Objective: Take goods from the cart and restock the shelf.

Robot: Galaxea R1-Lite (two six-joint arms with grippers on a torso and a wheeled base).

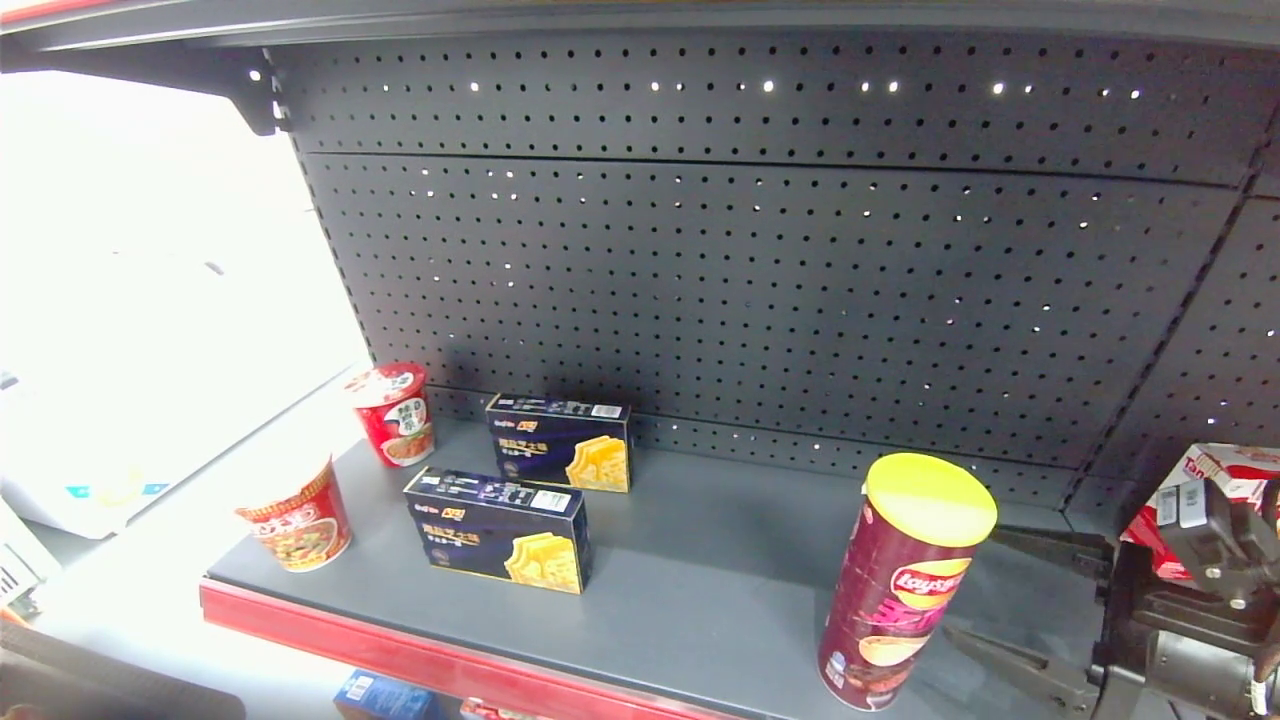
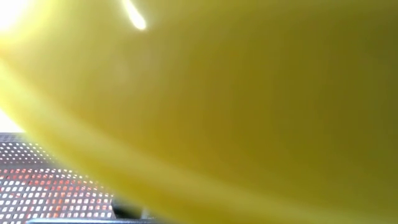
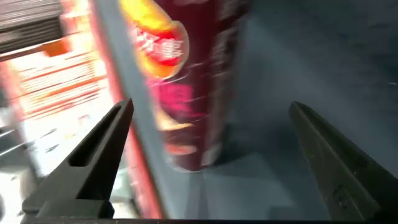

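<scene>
Right gripper point(image 1: 975, 585): fingers gaping wide, clamping nothing, held above the shelf point(image 1: 700, 580) just right of the can point(image 1: 905, 580). Can standing upright, well right of the boxes point(image 1: 497, 528) and cups point(image 1: 295, 515). Right wrist view is framing the can point(image 3: 186, 81) between the fingers point(image 3: 93, 155). Left wrist view is showing a close yellow surface point(image 2: 236, 93).

1. The chip can point(image 1: 890, 620) is showing maroon sides under a yellow lid point(image 1: 930, 498).
2. Two boxes point(image 1: 497, 528) point(image 1: 560, 441) are displaying navy faces with yellow artwork.
3. Two noodle cups point(image 1: 393, 413) point(image 1: 297, 515) are glowing red.
4. The shelf point(image 1: 700, 590) is showing a grey deck, a red edge and a black perforated back panel point(image 1: 760, 280).
</scene>
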